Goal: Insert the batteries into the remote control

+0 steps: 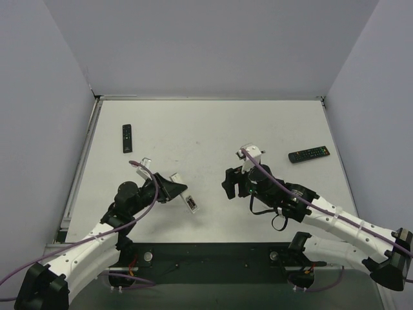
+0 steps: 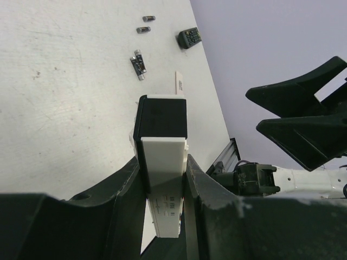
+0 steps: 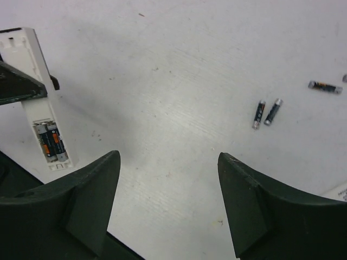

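Batteries (image 3: 50,142) seated in remote control (image 3: 39,111); left pincer (image 2: 164,174) clamping it.

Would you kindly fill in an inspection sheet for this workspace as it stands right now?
Surface: pale table, lightly scuffed.
Job's things: white remote with its back compartment open and two batteries seated; loose batteries lying on the table.
Clutter: one black remote at the far left, another at the right; a small white strip, perhaps the cover.
End effectors: left end effector shut on the white remote; right end effector open, nothing between its fingers.
Cables: purple cables run along both arms.
Surroundings: grey walls on three sides.
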Robot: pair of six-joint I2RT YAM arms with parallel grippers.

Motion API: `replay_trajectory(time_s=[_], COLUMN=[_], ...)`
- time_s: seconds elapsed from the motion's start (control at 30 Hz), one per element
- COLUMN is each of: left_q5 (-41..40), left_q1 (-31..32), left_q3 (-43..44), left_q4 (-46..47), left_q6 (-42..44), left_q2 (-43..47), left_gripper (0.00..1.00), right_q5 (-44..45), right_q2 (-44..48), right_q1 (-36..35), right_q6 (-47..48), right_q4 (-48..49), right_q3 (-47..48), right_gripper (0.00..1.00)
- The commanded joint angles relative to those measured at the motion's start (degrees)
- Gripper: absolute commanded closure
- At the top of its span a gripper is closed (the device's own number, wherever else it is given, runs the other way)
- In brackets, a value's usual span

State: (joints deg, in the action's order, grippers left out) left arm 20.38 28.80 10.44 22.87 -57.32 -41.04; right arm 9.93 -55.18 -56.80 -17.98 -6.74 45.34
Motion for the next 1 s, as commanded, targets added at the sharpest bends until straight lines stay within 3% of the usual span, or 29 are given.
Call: replay_trajectory(time_s=[0.0, 0.17, 0.3, 0.57, 0.8, 0.9, 0.97], left_q5=[-3.8, -2.5, -2.7, -4.9, -6.0, -5.9, -5.8], left_q1=[-0.3, -0.3, -0.3, -0.2, -0.3, -0.3, -0.3], left_q3=[-1.6, -2.6, -2.7, -2.3, -2.9, -2.4, -2.4], left_q4=[3.9, 8.5, 10.7, 7.4, 6.7, 6.1, 5.9], left_q6=[-0.1, -3.8, -6.7, -8.1, -9.4, -9.5, -9.5], left_q2=[0.6, -1.1, -1.2, -0.1, 1.7, 2.3, 2.5], left_gripper=[1.00, 1.00, 1.00, 1.00, 1.00, 1.00, 1.00], right_q5=[-0.5, -15.1, -20.8, -11.3, -6.2, -4.2, -4.0], right_q2=[2.4, -2.5, -7.5, -21.4, -29.3, -31.2, -32.1], right_q1=[2.3, 2.2, 1.4, -8.2, -10.4, -10.9, -11.1], right_q6=[-10.7, -11.8, -12.9, -4.7, -1.4, -0.4, 0.0], right_q4=[-2.1, 4.9, 11.1, 3.0, -2.3, -3.8, -4.4], right_q3=[-3.1, -3.9, -1.8, 12.5, 19.3, 20.7, 21.3], right_gripper=[0.33, 0.36, 0.35, 0.31, 0.32, 0.35, 0.44])
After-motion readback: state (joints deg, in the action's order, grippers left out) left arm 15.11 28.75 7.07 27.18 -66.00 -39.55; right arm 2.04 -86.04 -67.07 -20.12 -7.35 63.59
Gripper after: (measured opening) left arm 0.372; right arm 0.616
